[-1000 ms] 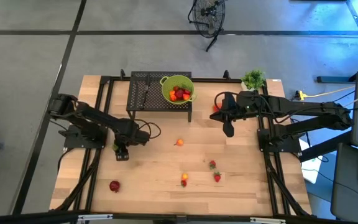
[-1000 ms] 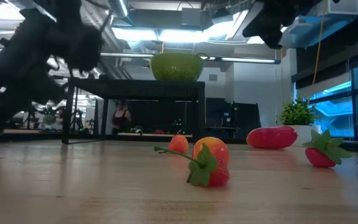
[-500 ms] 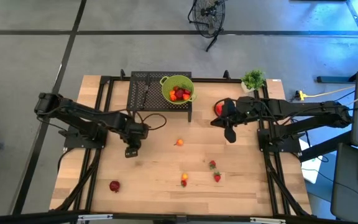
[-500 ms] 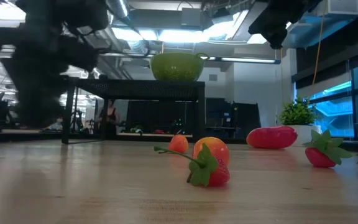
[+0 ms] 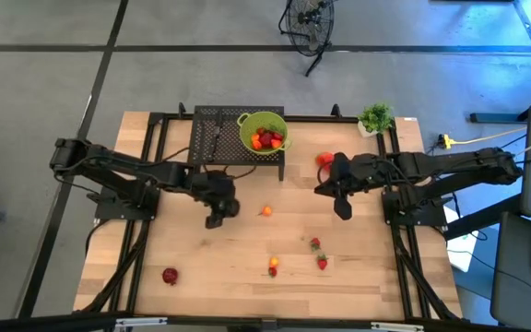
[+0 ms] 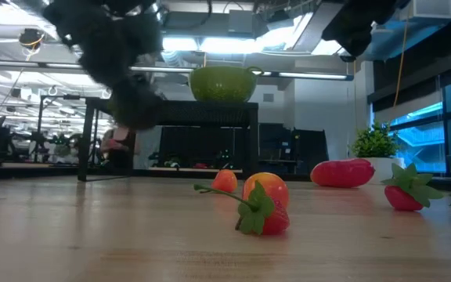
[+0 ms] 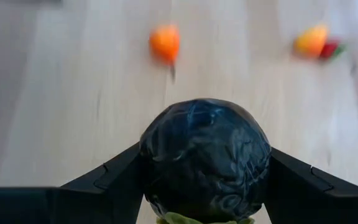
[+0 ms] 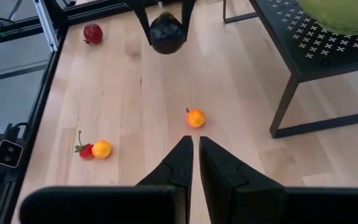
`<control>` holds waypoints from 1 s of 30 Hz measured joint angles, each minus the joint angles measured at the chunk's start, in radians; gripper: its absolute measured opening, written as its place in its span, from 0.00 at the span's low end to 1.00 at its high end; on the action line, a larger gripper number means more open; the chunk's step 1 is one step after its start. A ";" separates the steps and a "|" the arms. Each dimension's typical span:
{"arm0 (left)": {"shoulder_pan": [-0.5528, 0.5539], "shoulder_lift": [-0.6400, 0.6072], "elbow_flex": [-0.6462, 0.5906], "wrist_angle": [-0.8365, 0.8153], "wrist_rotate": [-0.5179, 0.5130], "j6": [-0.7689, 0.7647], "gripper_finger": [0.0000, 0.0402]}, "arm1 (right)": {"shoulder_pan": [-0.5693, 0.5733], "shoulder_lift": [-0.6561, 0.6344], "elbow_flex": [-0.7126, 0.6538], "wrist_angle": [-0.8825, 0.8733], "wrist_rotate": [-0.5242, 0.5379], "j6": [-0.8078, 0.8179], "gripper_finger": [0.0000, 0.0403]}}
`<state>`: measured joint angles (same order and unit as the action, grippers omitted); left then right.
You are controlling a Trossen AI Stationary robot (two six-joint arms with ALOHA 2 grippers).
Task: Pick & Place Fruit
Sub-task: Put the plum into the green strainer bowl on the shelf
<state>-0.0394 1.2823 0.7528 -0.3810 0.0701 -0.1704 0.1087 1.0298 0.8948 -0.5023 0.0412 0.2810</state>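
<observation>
My left gripper is left of the table's middle, shut on a round dark green fruit. The right wrist view shows the same fruit between the left fingers. My right gripper hangs shut and empty over the table's right half. A small orange fruit lies on the wood between the grippers. Two strawberries and an orange-and-red piece lie nearer the front, and a red piece at the front left. A lime-green bowl with red fruit stands on a black rack. My left gripper pinches the round dark green fruit between its two fingers, one on each of its opposite sides. The fingers slant down from the table's left. The fruit is lifted clear of the table.
A glossy red oblong fruit lies right of the rack, and a small potted plant stands at the far right corner. Black frame rails run along the table's left and right sides. Bare wood lies in front of the rack.
My left gripper has risen from the table with the dark green fruit and carried it toward the table's right, nearer the rack. It has tipped from pointing steeply down to a slant. My right gripper has shifted a little toward the near edge.
</observation>
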 joint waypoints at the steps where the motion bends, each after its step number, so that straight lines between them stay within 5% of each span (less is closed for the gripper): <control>1: 0.004 0.000 0.000 0.039 0.000 0.017 0.64 | 0.007 0.000 0.000 -0.001 0.008 0.000 0.08; 30: 0.076 0.000 0.000 0.645 0.002 0.184 0.64 | 0.111 0.000 0.000 -0.001 0.083 0.001 0.08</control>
<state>0.0368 1.2823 0.7528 0.2643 0.0722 0.0132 0.2199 1.0298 0.8948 -0.5030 0.1240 0.2821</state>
